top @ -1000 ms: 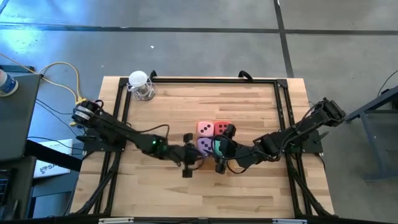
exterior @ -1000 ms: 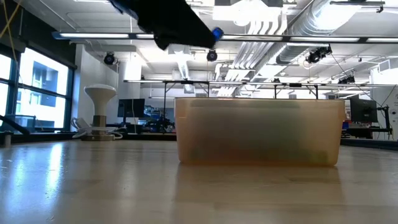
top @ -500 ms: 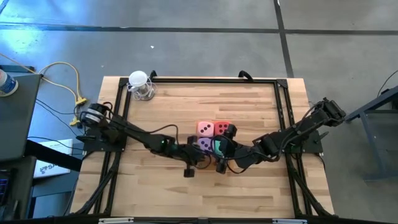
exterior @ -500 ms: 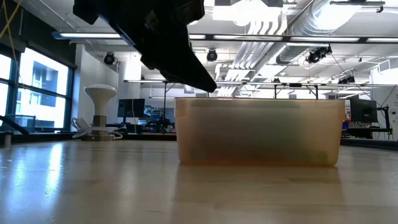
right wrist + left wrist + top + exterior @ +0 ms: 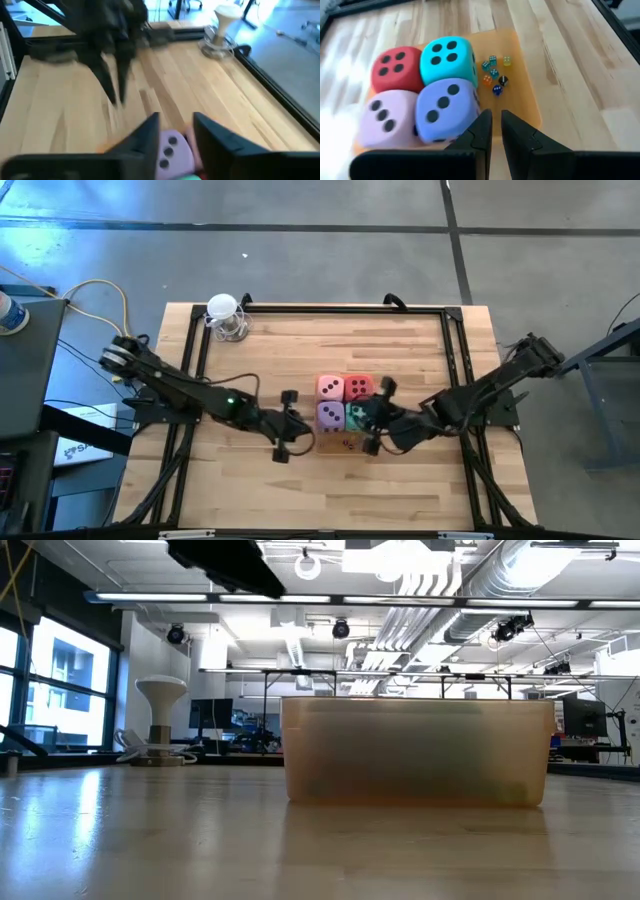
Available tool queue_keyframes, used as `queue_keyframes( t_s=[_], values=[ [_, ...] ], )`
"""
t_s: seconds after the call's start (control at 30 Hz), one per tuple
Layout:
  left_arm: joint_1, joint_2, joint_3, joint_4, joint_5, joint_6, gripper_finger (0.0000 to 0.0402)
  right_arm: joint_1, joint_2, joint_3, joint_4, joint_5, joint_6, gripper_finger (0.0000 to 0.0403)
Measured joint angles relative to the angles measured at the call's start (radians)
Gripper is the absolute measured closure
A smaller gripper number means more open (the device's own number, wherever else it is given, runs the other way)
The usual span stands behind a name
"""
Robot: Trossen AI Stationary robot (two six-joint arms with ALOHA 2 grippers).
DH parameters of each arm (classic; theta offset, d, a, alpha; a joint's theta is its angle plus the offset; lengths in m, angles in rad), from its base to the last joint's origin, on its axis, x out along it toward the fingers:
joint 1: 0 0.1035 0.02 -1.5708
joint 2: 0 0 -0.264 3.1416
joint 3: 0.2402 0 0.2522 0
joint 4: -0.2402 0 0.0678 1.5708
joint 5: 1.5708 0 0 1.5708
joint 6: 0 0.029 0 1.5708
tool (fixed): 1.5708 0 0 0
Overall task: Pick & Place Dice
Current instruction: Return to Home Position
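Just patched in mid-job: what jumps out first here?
A big pink die, red die, lilac die and teal die fill the orange tray at the table centre. Tiny dice lie beside them. The left gripper and right gripper flank the tray.

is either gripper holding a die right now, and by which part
Nothing is held. The left gripper and the right gripper are both empty; the dice lie in the tray.

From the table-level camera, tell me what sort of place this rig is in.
Most likely a robotics lab in an open industrial hall. Exposed white ceiling ducts run overhead, desks with dark monitors stand behind the translucent orange rectangular tray, and bare grey concrete floor surrounds the pale wooden table.
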Motion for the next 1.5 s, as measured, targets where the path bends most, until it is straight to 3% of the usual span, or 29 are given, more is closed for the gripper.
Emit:
queue_keyframes(
  t_s=[0.13, 0.33, 0.47, 0.63, 0.77, 0.93, 1.17, 1.5],
  values=[
    [-0.007, -0.093, 0.000, -0.115, 0.001, 0.069, 0.0367, 0.006, -0.096, 0.000, -0.210, 0.010, 0.066, 0.0382],
    [0.016, -0.202, -0.001, -0.303, 0.004, 0.058, 0.0382, 0.035, -0.262, -0.005, -0.537, 0.062, 0.259, 0.0400],
    [0.060, -0.261, -0.029, -0.401, 0.001, 0.007, 0.0399, 0.084, -0.397, -0.085, -0.626, 0.118, 0.360, 0.0400],
    [0.141, -0.354, -0.134, -0.394, 0.002, 0.007, 0.0401, 0.142, -0.573, -0.285, -0.432, 0.109, 0.362, 0.0401],
    [0.230, -0.463, -0.237, -0.388, 0.003, -0.035, 0.0401, 0.155, -0.699, -0.457, -0.243, 0.091, 0.243, 0.0402],
    [0.297, -0.647, -0.394, -0.284, 0.084, -0.050, 0.0401, 0.151, -0.809, -0.617, -0.071, 0.069, 0.111, 0.0402],
    [0.343, -0.881, -0.644, -0.085, 0.161, -0.046, 0.0401, 0.108, -0.999, -0.814, 0.193, -0.106, -0.075, 0.0402],
    [0.361, -1.085, -0.815, -0.033, 0.274, -0.003, 0.0401, -0.002, -1.274, -1.012, 0.252, -0.300, -0.195, 0.0401]
  ],
)
